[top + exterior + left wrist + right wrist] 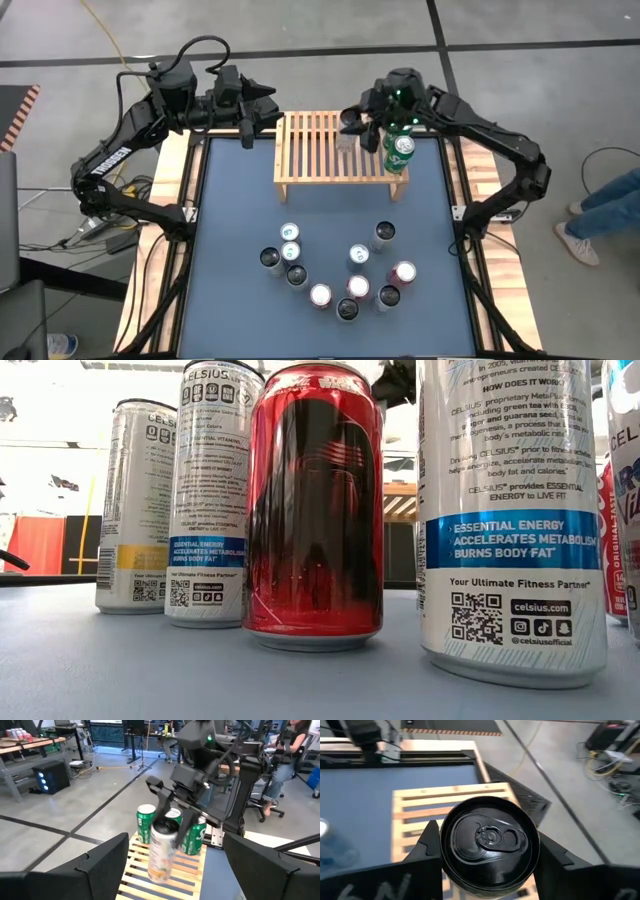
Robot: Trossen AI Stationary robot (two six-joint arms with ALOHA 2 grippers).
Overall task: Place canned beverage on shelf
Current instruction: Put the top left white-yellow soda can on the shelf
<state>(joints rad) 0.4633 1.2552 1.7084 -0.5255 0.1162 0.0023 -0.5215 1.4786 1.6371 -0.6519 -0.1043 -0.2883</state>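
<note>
While clamped from both sides by the right gripper [172, 820], pale can [161, 852] with black lid hangs upright over the shelf [315, 150], near the middle of its length. Fingers [427, 842] set about a can's width apart, pressed on the can wall just under the lid rim. Just beside, toward the shelf's right edge, three green cans [398, 150] standing close together. Rest of slatted top bare, so plenty of room leftward along the slats. Left gripper [262, 108] parked off the shelf's left back corner, jaws wide, nothing between them. On the blue mat [230, 200] in front of the shelf, loose cluster of cans [335, 270], well apart from the shelf legs.

Right wrist view alone gives the lid and pull-tab from above. Low view filled by red can [315, 510] and white cans [510, 510]; only a strip of shelf visible between them. Person's legs [605, 205] at far right in high view.
</note>
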